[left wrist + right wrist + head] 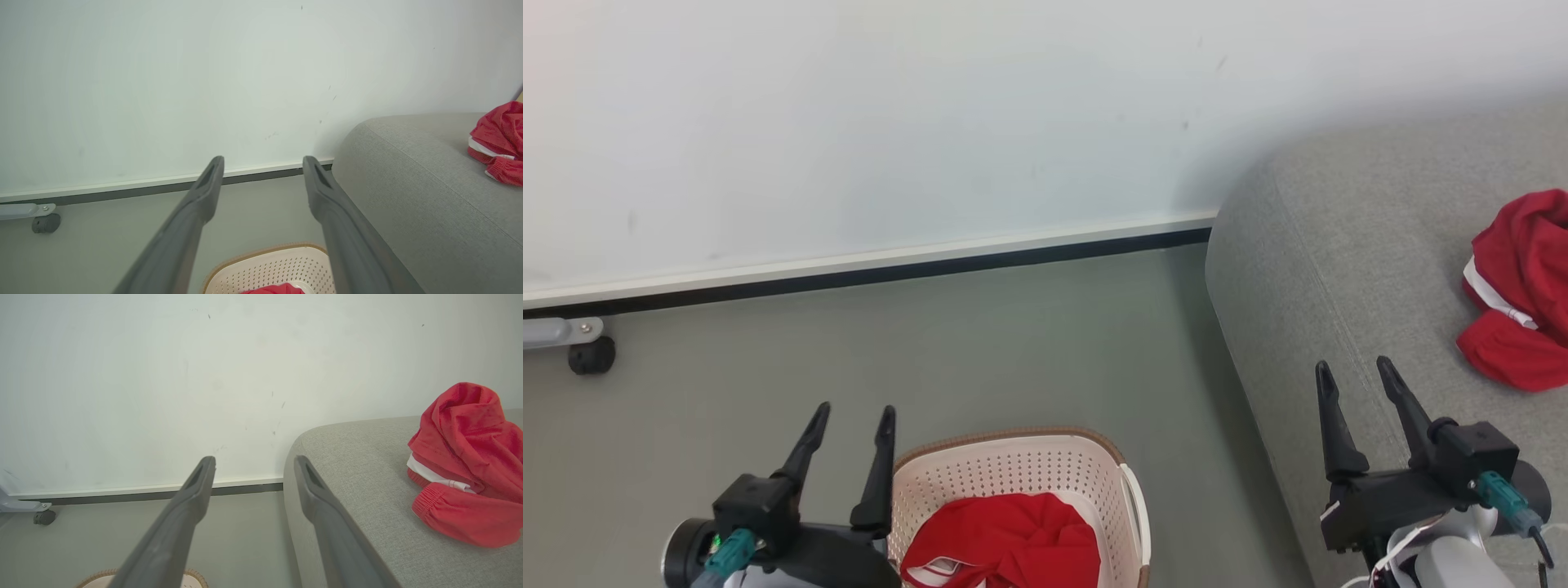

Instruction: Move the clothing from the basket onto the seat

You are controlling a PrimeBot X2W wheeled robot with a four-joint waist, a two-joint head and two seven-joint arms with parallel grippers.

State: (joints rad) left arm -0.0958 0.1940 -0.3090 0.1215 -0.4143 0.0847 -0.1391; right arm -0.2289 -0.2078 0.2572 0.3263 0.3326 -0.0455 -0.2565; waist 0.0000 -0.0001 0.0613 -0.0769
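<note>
Head view, grippers: left gripper (856,408) is spread wide, nothing held, just left of basket (1013,437); right gripper (1352,363) is spread wide, nothing held, over the edge of seat (1323,269).
Head view, clothing: basket garment (1013,531) is lain inside basket; seat garment (1519,286) is lain on seat.
Left wrist view: left gripper is parted, empty; basket rim is seen below.
Right wrist view: right gripper is parted, empty; seat garment is seen on seat, right.

The bottom edge cuts off the basket (1013,469) and its clothing (1013,531).
</note>
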